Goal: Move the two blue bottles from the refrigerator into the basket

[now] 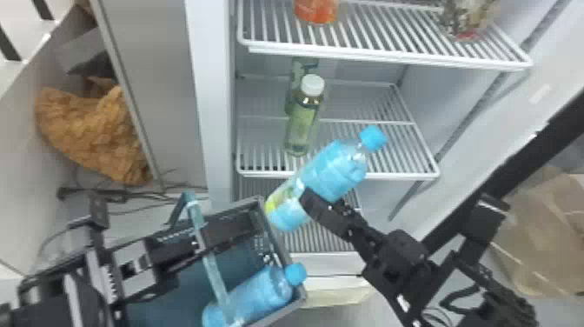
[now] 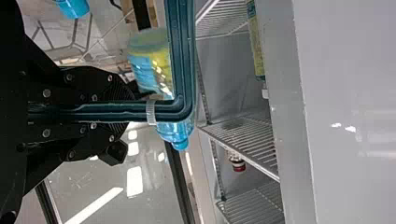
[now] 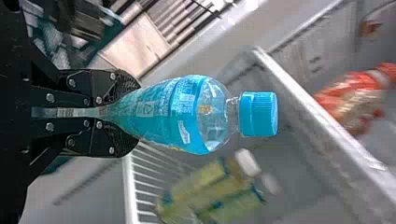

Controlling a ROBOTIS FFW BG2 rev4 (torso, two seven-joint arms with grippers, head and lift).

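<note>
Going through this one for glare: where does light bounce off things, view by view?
Left wrist view: hard white patches and a long bright streak on a glossy grey surface, with a softer sheen on the pale panel; right wrist view: small glints on the clear shoulder of the held blue bottle; head view: glints near the neck of the front green bottle.

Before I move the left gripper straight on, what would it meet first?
Past the basket handle it holds, probably the blue bottle in the right gripper, though depth is unclear.
</note>
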